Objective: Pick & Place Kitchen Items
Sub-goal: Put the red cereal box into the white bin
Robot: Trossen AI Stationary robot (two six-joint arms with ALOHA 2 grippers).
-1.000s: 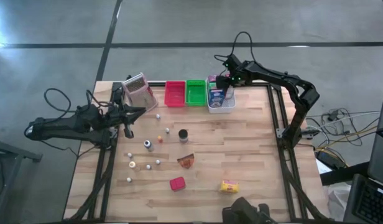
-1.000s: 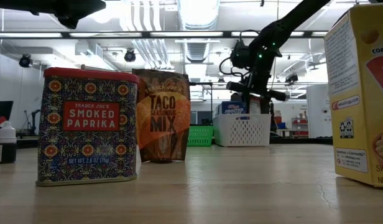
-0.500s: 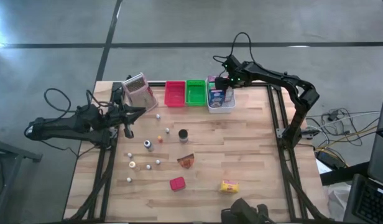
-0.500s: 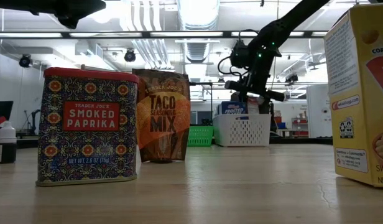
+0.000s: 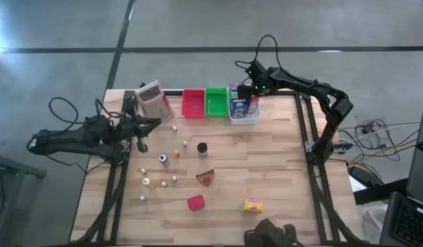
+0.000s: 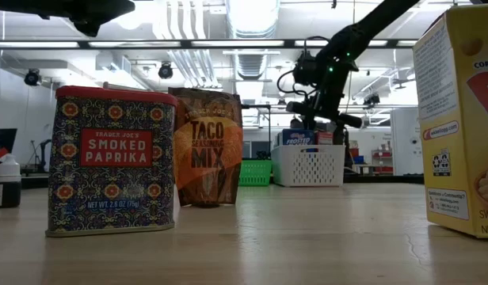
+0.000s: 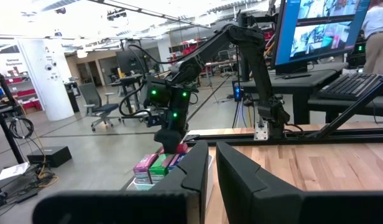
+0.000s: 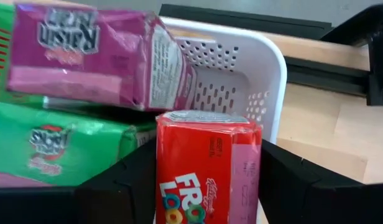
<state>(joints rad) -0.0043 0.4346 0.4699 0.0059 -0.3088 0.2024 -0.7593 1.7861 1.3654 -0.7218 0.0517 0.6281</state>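
Lying under bright workshop lights, the wooden table [image 5: 280,171] is carrying a white basket [image 8: 253,68]; the right gripper [image 8: 207,168], fingers spread, is flanking a glossy red cereal box [image 8: 207,165].

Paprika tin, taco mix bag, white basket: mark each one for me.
Paprika tin [image 6: 115,162], low view, front label.
Taco mix bag [image 6: 207,148], low view, printed front.
White basket [image 6: 309,165], low view, perforated front wall.

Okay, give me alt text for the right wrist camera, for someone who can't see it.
A red cereal box stands between the right gripper's two dark, spread fingers, inside a white basket. Beside it in the basket lie a pink box on top of a green one, with wooden table beyond.
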